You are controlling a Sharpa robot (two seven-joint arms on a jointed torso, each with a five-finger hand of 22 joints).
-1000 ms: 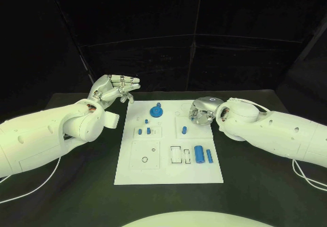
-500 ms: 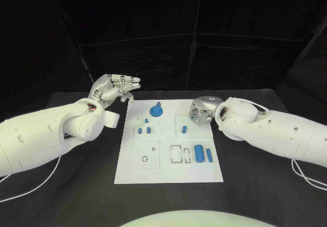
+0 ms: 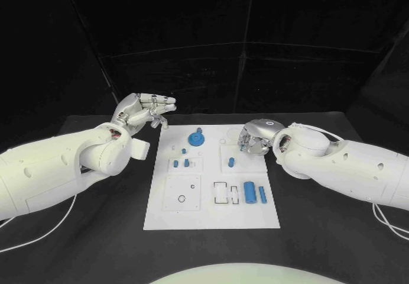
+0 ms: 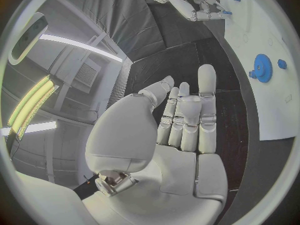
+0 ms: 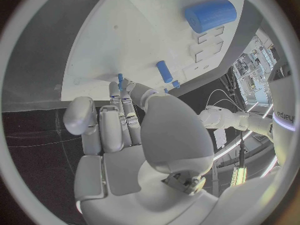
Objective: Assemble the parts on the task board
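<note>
The right hand (image 3: pixel 254 141) was held over the task board (image 3: pixel 213 213), fingertips apparently pinching a small blue peg (image 5: pixel 120 79); the left hand (image 3: pixel 143 110), empty, fingers extended, was raised well off the board's far-left corner

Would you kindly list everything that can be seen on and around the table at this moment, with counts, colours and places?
Black table: one, black, under everything.
White task board: one, white, flat in the middle of the table.
Blue gear-shaped part: one, blue, at the far middle of the board.
Large blue cylinder: one, blue, lying on the near right of the board.
Slim blue bar: one, blue, just right of the large cylinder.
Small blue pegs: about four, blue, mid-board; one lies nearer the right hand.
Left hand: one, white, raised beyond the board's far left corner, holding nothing.
Right hand: one, silver, over the board's far right; fingertips by a small blue piece, grip unclear.
</note>
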